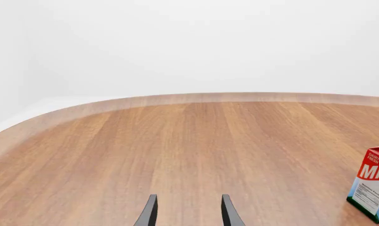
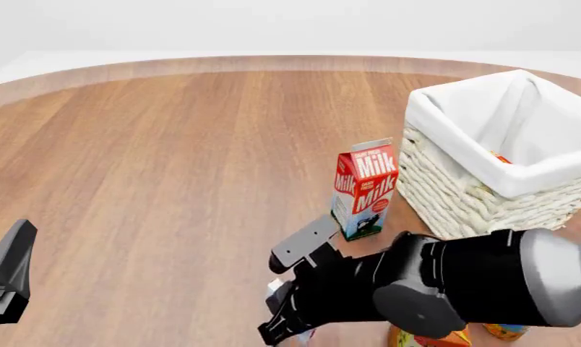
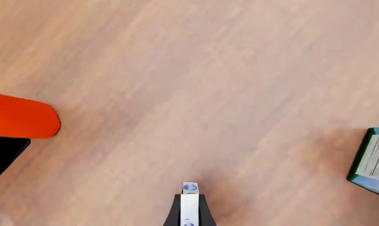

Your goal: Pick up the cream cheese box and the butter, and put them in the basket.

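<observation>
The cream cheese box point(image 3: 189, 201), thin and white with small blue oval marks, is pinched edge-on by my right gripper point(image 3: 189, 212), which is shut on it. In the front view that gripper point(image 2: 285, 325) hangs low over the table's near edge, left of the basket point(image 2: 464, 195). Inside the basket a small red-orange corner point(image 2: 501, 157) shows against the white lining; I cannot tell if it is the butter. My left gripper point(image 1: 189, 214) is open with nothing between its fingers, at the far left point(image 2: 6, 282).
A red-and-white milk carton point(image 2: 366, 188) stands upright just left of the basket, also seen as the carton point(image 1: 373, 188) and its side panel point(image 3: 372, 162). An orange carton point(image 2: 431, 338) lies mostly hidden under my right arm. An orange shape point(image 3: 20, 121) sits at one edge.
</observation>
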Tool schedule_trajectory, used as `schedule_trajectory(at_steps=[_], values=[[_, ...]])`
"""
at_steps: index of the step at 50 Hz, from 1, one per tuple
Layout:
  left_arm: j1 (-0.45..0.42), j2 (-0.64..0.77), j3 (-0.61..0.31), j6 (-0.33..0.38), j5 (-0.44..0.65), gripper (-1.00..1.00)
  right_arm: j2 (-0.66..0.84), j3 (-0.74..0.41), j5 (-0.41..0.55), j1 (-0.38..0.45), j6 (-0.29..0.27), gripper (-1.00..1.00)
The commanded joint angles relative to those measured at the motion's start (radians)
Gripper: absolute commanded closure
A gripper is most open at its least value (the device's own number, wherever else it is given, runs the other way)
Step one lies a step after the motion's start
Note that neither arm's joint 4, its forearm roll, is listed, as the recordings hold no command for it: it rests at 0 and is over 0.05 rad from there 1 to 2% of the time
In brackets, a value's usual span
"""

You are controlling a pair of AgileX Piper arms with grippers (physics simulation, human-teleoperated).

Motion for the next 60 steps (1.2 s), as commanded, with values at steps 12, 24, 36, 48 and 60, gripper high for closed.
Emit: schedule_trajectory(at_steps=[12, 24, 36, 48, 60], values=[[0.000, 0.000, 0.000, 0.000, 0.000, -1.00, -0.220, -0.103, 0.169, -0.037, -0.078, 1.00], [0.000, 0.000, 0.000, 0.000, 0.000, -1.00, -0.352, -0.161, 0.248, -0.065, -0.115, 1.00], [0.000, 0.000, 0.000, 0.000, 0.000, -1.00, -0.505, -0.200, 0.324, -0.137, -0.146, 1.00], [0.000, 0.000, 0.000, 0.000, 0.000, -1.00, -0.644, -0.233, 0.390, -0.219, -0.165, 1.00], [0.000, 0.000, 0.000, 0.000, 0.000, -1.00, -0.733, -0.268, 0.433, -0.309, -0.184, 1.00]])
